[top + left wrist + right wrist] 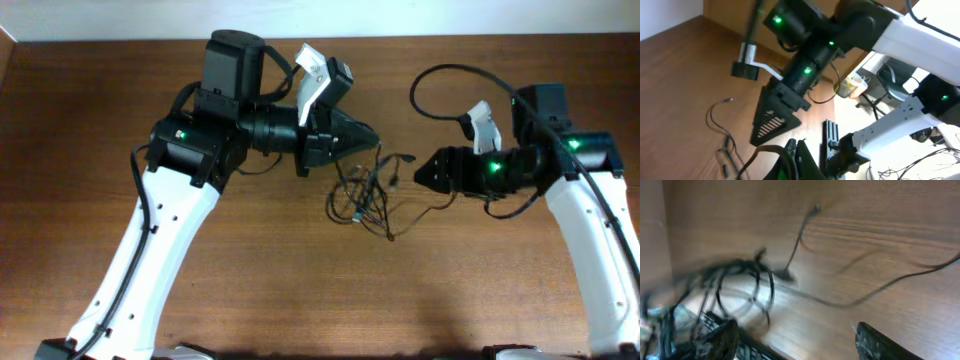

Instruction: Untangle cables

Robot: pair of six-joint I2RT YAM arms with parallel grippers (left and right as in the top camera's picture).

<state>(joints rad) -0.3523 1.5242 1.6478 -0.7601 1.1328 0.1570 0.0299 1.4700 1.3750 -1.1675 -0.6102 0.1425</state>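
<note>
The cables [362,196] hang from my left gripper as a loose black tangle above the wooden table between my two grippers. My left gripper [368,134] points right, just above the tangle's top. In the left wrist view its fingers [796,151] are pressed together on a cable strand that arcs down to the rest of the cables [722,131]. My right gripper [420,172] points left, close to the tangle's right side. Its fingertips [722,339] stand wide apart with bare table between them, and the tangle [740,277] lies just ahead of it. One strand [865,296] trails off to the right.
A thick black arm wire [428,84] loops above the right arm. In the left wrist view the right gripper [774,119] hovers over the table, with the table edge, a chair base [871,106] and floor clutter behind.
</note>
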